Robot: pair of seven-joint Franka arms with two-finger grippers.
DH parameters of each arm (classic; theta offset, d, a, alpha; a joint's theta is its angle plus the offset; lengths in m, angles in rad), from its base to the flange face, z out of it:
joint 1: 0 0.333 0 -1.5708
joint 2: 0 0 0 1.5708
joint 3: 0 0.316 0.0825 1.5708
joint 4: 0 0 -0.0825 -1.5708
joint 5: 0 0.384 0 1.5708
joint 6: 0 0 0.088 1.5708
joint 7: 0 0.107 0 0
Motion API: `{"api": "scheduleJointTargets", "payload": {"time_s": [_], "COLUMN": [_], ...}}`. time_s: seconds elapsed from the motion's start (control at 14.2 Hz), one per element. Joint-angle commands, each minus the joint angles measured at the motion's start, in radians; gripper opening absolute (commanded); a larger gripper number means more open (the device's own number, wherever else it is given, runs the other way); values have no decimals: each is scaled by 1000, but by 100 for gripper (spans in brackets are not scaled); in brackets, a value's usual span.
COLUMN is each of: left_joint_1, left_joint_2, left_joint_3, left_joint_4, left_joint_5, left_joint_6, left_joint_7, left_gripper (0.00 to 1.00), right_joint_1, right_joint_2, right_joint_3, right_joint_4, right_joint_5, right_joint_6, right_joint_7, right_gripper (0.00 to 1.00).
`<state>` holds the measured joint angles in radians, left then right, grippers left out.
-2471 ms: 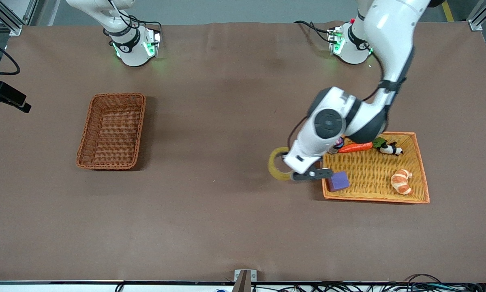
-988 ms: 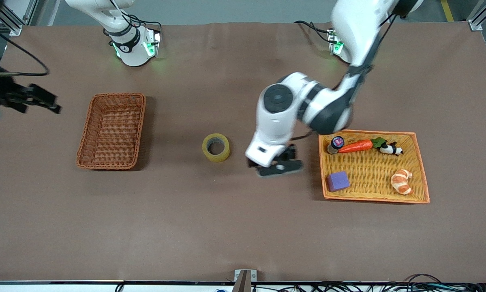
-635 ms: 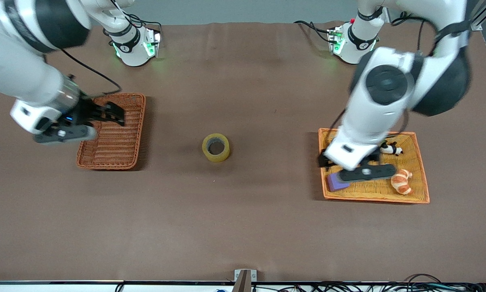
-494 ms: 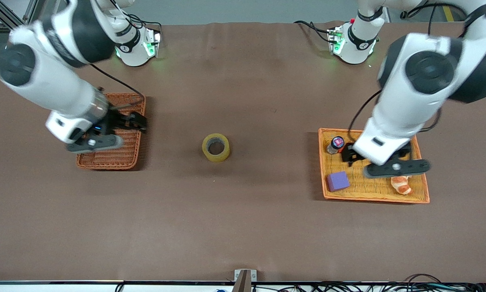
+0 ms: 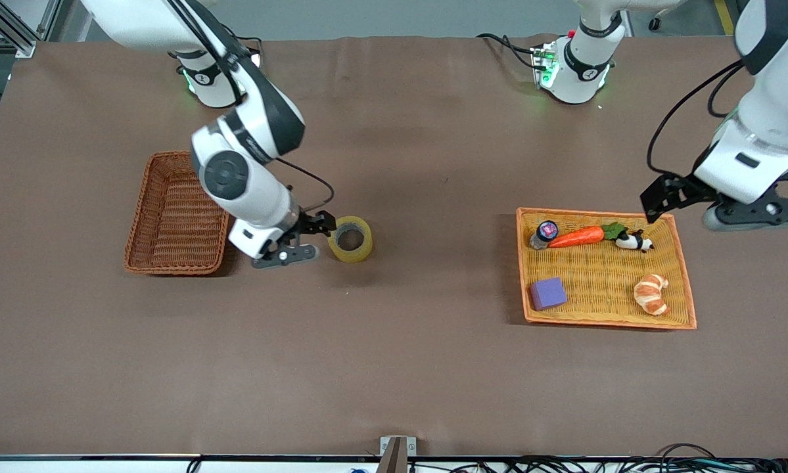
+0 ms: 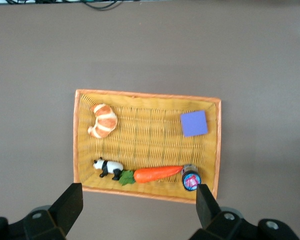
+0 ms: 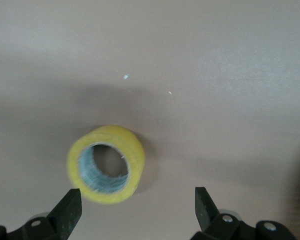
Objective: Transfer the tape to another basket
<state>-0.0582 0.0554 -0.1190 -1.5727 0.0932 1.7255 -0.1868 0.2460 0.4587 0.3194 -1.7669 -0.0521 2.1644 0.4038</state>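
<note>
My left gripper (image 5: 729, 200) has dropped the tape (image 5: 350, 239) mid-table and backed off, jaws spread; now my right gripper (image 5: 305, 238) swings in beside it, spread wide, basket (image 5: 140, 217) next.

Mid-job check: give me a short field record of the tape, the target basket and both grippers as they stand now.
tape: flat on the bare table between the two baskets, not held
basket: toward the right arm's end, nothing in it
right gripper: open, still well above the table beside the tape, on its basket side
left gripper: open, raised by the yellow tray
step: tape not yet grasped
</note>
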Motion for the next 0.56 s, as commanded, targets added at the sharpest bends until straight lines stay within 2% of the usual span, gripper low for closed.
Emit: {"api": "scheduleJointTargets", "payload": {"time_s": [0.0,0.28,0.49], "left_joint_1": [63,104,104], "left_joint_2": [-66,-80,-78], "left_joint_3": [-19,-70,-71], "left_joint_4": [-61,-61,-63], "left_joint_5": [-58,-66,-64], "left_joint_6": [-33,-50,-53], "left_joint_7": [64,79,79], "left_gripper": [100,100,100], "right_joint_1": [45,71,81], "right_joint_2": [70,83,113], "right_joint_3": [3,3,0], "right_joint_4": [-6,-124,-131], "right_joint_5": [-86,-120,-146], "right_joint_6": [57,215,261], "right_joint_7": [96,128,144], "right_gripper": [100,100,100]}}
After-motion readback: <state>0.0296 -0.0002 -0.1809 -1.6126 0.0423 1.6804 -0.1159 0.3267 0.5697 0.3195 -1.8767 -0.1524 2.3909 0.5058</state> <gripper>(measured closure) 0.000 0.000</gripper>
